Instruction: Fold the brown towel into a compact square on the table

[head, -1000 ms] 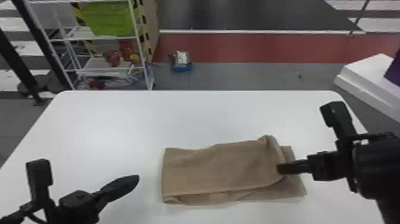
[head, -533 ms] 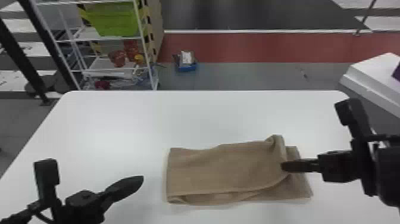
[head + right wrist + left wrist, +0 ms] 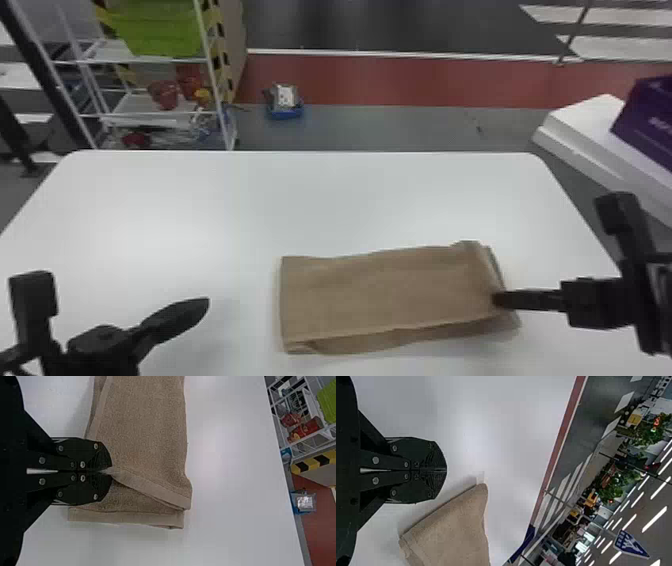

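Towel (image 3: 390,295), brown, folded into a long, layered rectangle on a white table (image 3: 240,210), directly to the left of the right gripper (image 3: 500,299) and caught in its grasp. Right gripper clenched, with two flat black fingers pinching the near corner of the towel's upper layer, at the right end. From those fingertips, a stitched hem (image 3: 158,490) running away from the robot at a slant, across the layer underneath. Lower layer peeking out past the hem, under the right gripper's tips and a little to their right. Between upper and lower layers, a narrow, wedge-like gap close to the pinch. Along the side nearest the robot, more of the lower cloth visible, bowed slightly outward to the left of the right gripper.

Left gripper (image 3: 200,306) well apart from the right one, over the near left part of the table. Both of its fingers pressed flat together, closed on themselves. Towel's left end near those tips, just to their right, separated by a strip of white tabletop.

Farther off, beyond the left gripper, a white rack (image 3: 212,75) bearing a green bin (image 3: 155,30). Beyond the right gripper and farther right, a purple box (image 3: 645,120) on a white surface (image 3: 590,120).
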Available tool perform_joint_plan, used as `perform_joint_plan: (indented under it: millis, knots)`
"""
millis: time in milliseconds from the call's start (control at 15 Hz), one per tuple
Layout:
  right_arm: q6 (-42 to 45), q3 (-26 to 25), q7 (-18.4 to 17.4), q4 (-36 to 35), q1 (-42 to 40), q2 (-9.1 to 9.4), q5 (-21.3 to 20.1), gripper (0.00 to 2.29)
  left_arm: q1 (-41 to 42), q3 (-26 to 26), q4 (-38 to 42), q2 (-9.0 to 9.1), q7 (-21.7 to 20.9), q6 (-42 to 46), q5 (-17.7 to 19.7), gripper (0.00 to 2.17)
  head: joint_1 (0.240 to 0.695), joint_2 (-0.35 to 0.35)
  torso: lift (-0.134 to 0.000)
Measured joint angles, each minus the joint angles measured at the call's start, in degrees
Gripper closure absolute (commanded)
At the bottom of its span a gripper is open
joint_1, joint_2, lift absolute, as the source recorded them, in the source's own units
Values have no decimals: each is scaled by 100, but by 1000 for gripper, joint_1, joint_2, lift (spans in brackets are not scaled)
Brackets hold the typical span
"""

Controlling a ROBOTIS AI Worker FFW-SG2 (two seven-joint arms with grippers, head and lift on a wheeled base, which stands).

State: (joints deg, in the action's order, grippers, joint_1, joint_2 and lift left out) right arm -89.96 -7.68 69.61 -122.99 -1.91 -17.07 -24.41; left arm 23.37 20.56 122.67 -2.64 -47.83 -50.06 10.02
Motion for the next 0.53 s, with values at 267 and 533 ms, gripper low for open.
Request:
perform_joint_plan:
  millis: [267, 533]
  knots:
    - [0, 336, -125, 374, -45, 45, -483, 1028, -6, -66, 22, 9, 3, -13, -25, 2138, 695, -95, -124]
    - [1, 761, -345, 521, 20, 196, -1072, 350, 27, 83, 50, 10, -42, -18, 52, 2138, 695, -81, -124]
